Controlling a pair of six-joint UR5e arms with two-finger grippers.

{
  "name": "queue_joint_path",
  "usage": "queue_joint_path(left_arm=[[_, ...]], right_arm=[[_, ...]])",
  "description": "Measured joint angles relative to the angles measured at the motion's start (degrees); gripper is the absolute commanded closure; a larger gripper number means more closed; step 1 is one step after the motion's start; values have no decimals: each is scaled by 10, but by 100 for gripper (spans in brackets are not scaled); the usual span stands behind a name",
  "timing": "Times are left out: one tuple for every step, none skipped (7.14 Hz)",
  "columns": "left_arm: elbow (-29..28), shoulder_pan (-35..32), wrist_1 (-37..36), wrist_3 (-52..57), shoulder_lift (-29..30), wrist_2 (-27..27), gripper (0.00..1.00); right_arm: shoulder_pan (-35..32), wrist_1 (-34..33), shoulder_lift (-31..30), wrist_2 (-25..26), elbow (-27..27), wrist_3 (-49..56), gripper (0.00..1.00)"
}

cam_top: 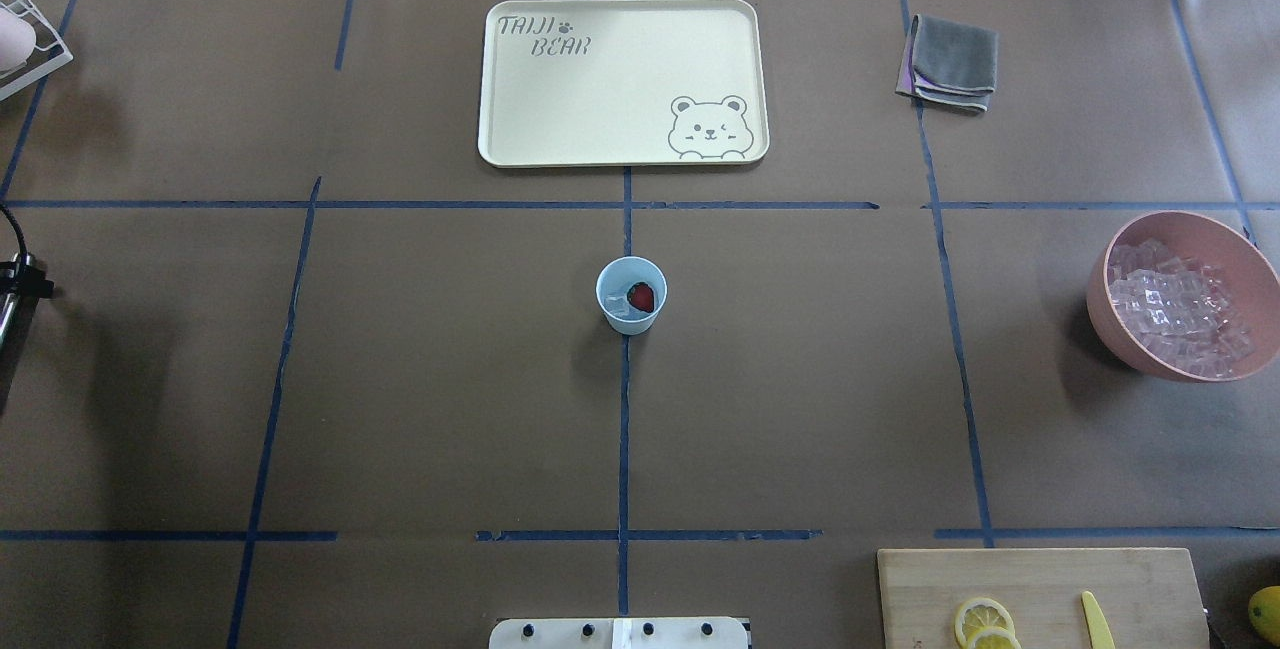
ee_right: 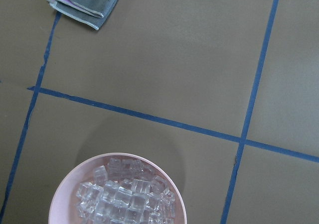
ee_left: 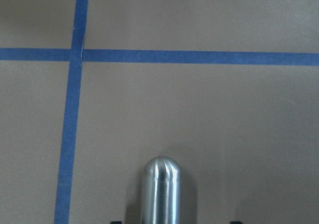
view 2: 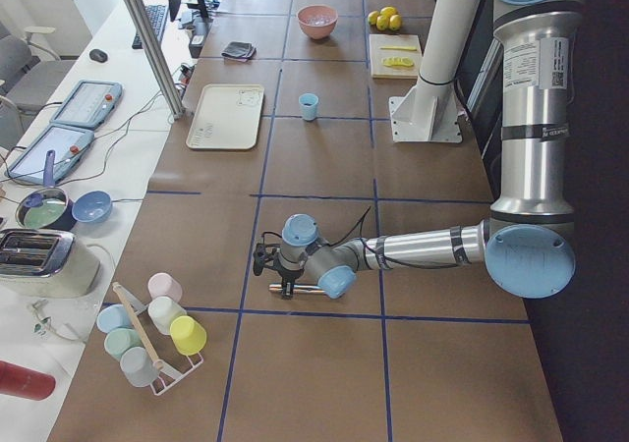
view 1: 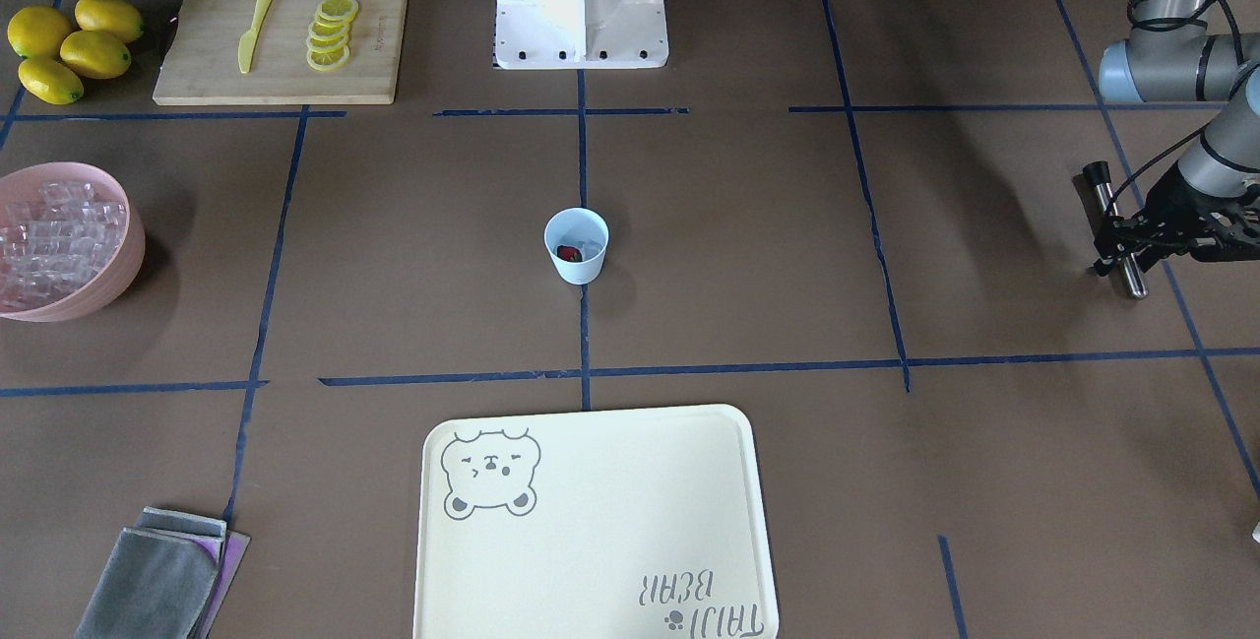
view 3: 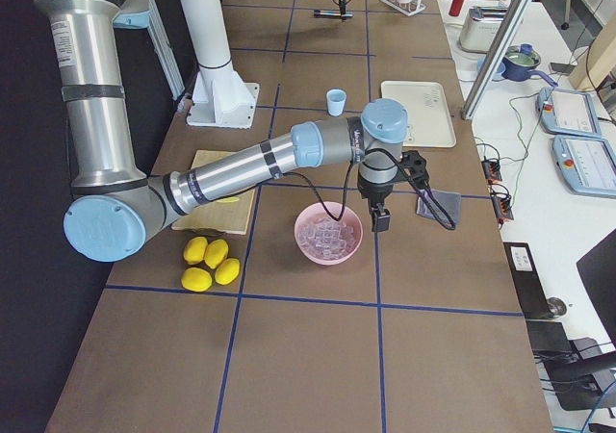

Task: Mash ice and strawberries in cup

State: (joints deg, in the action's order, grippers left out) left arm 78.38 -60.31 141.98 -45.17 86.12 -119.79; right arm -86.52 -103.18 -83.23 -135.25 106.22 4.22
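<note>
The pale blue cup, holding the strawberry and ice at the centre of the desk, stands unsteadied, so the steel muddler that the left gripper is closing its fingers around well off to the side could tip it if pressed off-centre, while the fingers of the right gripper above the pink bowl are open.

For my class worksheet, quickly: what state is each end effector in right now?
Left end effector: still open, closing around the metal muddler.
Right end effector: beside the pink bowl; open.
</note>
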Motion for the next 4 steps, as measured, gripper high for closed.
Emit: queue_joint_path(left_arm=[[0, 0, 2, 1, 0, -1, 96], [2, -1, 1, 1, 0, -13, 100], [9, -3, -1, 0, 0, -40, 100], [24, -9, -4, 0, 0, -64, 100]], right_arm=[[0, 0, 5, 1, -2, 0, 0], [0, -1, 8, 2, -4, -1, 0], [0, -1, 10, 2, -4, -1, 0], [1, -1, 11, 2, -5, -1, 0]])
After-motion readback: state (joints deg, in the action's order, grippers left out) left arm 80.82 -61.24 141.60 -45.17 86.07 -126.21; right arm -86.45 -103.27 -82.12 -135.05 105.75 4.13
